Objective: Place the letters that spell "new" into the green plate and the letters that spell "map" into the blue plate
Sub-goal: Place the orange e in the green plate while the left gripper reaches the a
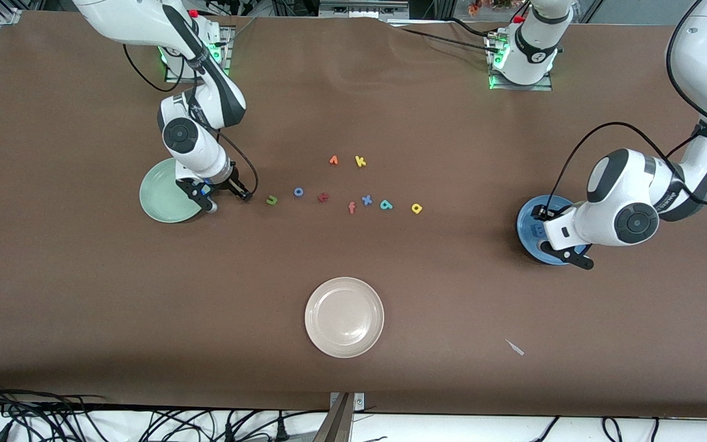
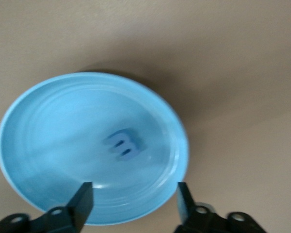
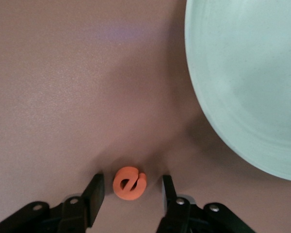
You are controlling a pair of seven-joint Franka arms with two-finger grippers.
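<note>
My right gripper (image 1: 229, 201) is down at the table beside the green plate (image 1: 160, 193), toward the right arm's end. It is open, and the orange "e" (image 3: 129, 183) lies flat between its fingers (image 3: 94, 194) with a gap on each side. The green plate's rim (image 3: 242, 73) shows close by. My left gripper (image 2: 134, 199) hangs open over the blue plate (image 2: 48, 126), where the blue "m" (image 2: 123, 144) lies free. The green "n" (image 1: 272, 199), teal "p" (image 1: 386, 205) and yellow "a" (image 1: 416, 208) lie in the row at the table's middle.
Other letters share the middle: blue "o" (image 1: 298, 191), dark red "t" (image 1: 323, 197), orange "f" (image 1: 351, 208), blue "x" (image 1: 366, 199), orange "v" (image 1: 333, 160), yellow "k" (image 1: 360, 161). A beige plate (image 1: 313, 307) sits nearer the front camera, a small white scrap (image 1: 515, 347) beside it.
</note>
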